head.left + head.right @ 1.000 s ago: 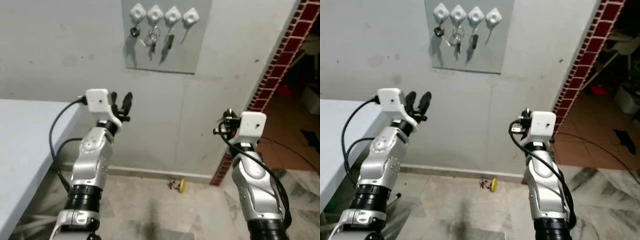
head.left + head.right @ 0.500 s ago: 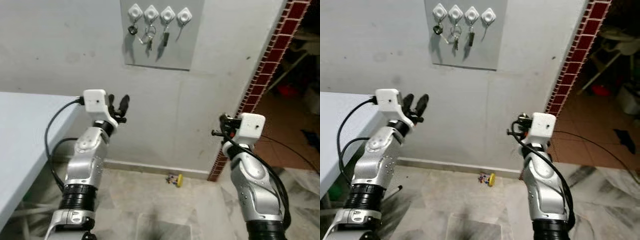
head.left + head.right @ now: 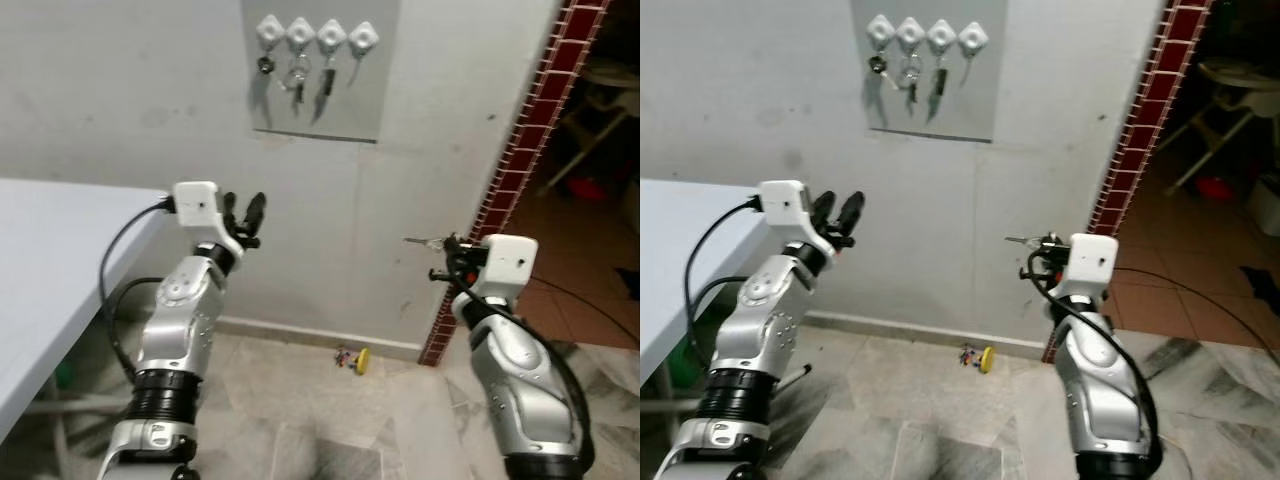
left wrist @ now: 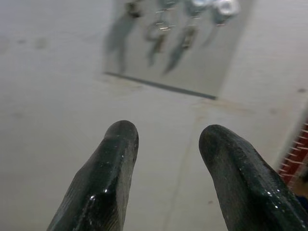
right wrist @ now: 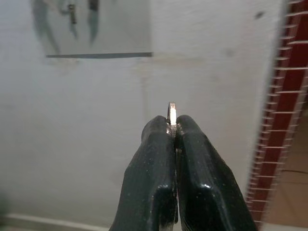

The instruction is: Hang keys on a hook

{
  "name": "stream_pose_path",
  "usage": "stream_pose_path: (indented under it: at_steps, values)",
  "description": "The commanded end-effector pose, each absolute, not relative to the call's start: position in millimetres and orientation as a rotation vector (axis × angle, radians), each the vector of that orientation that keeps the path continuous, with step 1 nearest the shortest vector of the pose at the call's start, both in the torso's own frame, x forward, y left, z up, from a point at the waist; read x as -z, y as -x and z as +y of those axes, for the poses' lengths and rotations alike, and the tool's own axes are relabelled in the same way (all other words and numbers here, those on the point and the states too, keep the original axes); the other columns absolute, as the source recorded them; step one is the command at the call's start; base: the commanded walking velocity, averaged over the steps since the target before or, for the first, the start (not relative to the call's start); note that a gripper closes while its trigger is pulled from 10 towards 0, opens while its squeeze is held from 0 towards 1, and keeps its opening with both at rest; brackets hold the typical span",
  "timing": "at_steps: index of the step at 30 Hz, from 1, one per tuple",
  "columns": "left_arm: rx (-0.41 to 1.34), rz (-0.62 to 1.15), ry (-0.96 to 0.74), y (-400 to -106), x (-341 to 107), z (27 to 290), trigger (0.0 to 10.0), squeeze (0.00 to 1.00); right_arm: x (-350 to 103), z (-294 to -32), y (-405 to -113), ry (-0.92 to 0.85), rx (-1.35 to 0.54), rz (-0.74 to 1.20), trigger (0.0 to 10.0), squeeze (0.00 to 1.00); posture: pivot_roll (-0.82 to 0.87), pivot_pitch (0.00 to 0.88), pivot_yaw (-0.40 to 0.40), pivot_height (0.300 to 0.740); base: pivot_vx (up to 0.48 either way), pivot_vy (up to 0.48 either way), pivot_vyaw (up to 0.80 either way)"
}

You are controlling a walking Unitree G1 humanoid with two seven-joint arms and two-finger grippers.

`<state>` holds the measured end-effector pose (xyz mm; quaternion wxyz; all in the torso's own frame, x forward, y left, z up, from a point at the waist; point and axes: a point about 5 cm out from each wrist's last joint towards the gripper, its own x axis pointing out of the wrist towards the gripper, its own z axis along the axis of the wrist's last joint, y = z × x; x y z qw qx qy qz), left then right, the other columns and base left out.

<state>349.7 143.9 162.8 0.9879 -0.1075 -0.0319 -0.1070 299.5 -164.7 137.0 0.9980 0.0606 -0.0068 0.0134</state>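
Keys in this scene start with the thin metal key (image 5: 172,113) pinched edge-on between the two black fingers of the right gripper (image 5: 173,130), which is clenched tight on it; in the head view the key (image 3: 422,241) pokes out sideways from that gripper toward the wall, well below and to the right of the hooks. High on the wall sits a grey board (image 3: 322,68) with a row of four white hooks (image 3: 315,34). Small keys (image 3: 297,73) dangle from the first three hooks, and the fourth hook (image 3: 363,37) at the right end is empty. The left gripper (image 3: 243,217) is raised in front of the wall below the board, its fingers (image 4: 109,177) spread apart with nothing between them, pointing about level toward the wall. A pale blue table (image 3: 45,270) stands at the robot's left. A column of red brick tiles (image 3: 520,160) runs down the wall's right edge, and a small yellow object (image 3: 359,360) lies on the marbled floor (image 3: 330,420) by the skirting.
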Motion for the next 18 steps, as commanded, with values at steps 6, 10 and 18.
stream_pose_path:
  at_steps: [6,10,18]
  values:
    - [0.204,-0.078,0.208,-350.2,-168.7,147.7,10.0,0.0,-144.4,-160.6,-298.7,-0.121,-0.054,-0.04,10.0,0.0,-0.17,0.0,-0.049,0.74,0.273,0.0,0.0]
    - [0.202,-0.077,0.209,-349.9,-168.5,148.5,10.0,0.0,-143.9,-160.1,-298.3,-0.12,-0.061,-0.035,10.0,0.0,-0.17,0.0,-0.051,0.74,0.296,0.0,0.0]
    - [0.198,-0.078,0.207,-349.3,-168.8,149.5,10.0,0.0,-144.1,-159.2,-298.3,-0.117,-0.069,-0.036,10.0,0.0,-0.16,0.0,-0.052,0.74,0.325,0.0,0.0]
